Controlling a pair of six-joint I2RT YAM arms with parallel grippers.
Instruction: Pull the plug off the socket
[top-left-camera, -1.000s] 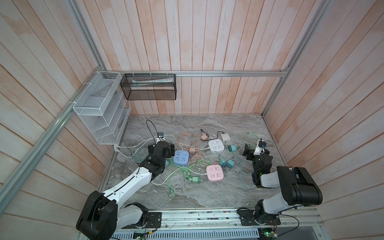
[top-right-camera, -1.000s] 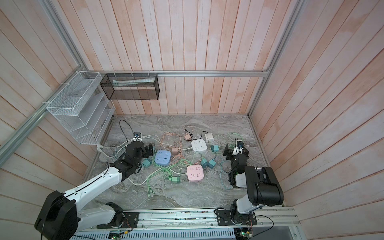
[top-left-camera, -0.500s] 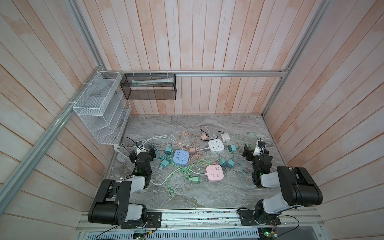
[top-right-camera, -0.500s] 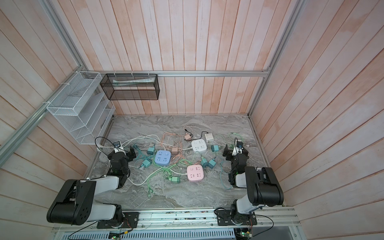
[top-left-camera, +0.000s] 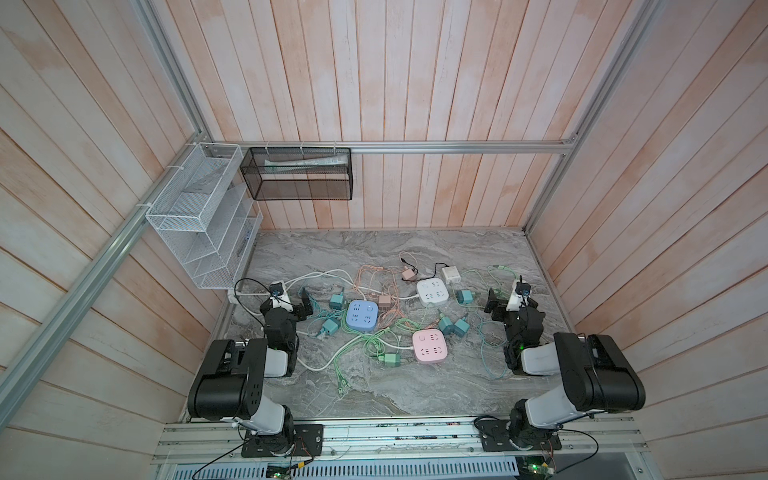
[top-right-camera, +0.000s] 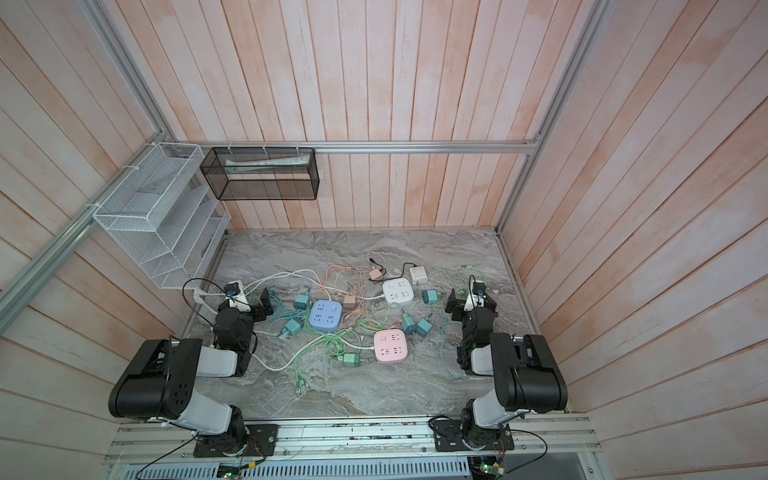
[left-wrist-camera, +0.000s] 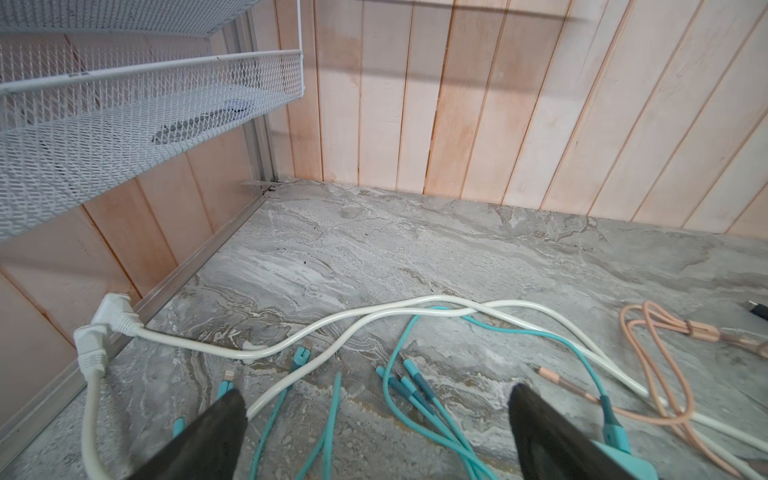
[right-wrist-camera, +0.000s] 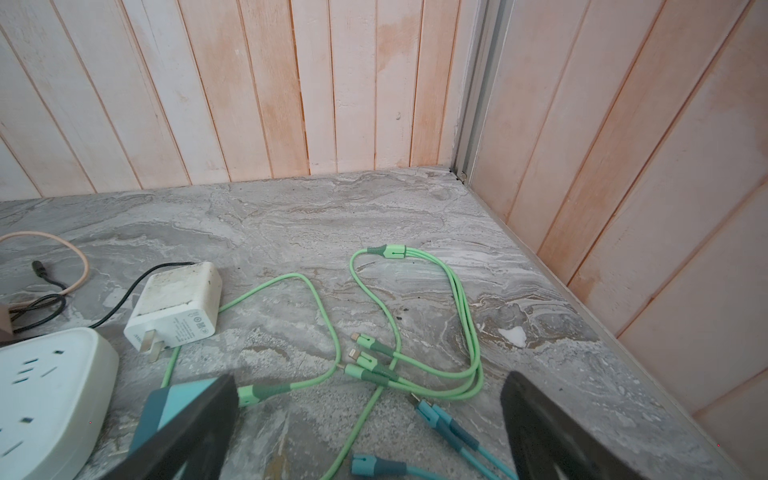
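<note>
Both arms are folded low, each at its own side of the bench. The left gripper hangs near the left edge with its jaws spread wide. It holds nothing; only loose teal cables and a white cord lie on the bench under it. The right gripper is near the right edge, also spread and empty, above a green cable.

Three sockets sit around the middle of the bench: the blue socket, the white socket and the pink socket. The teal plugs lie on the bench around them. A white charger lies on its side just beside the white socket, with its prongs free.

Two white plugs are at the left edge of the bench. They seem to sit in an outlet there, but I cannot tell for sure.
</note>
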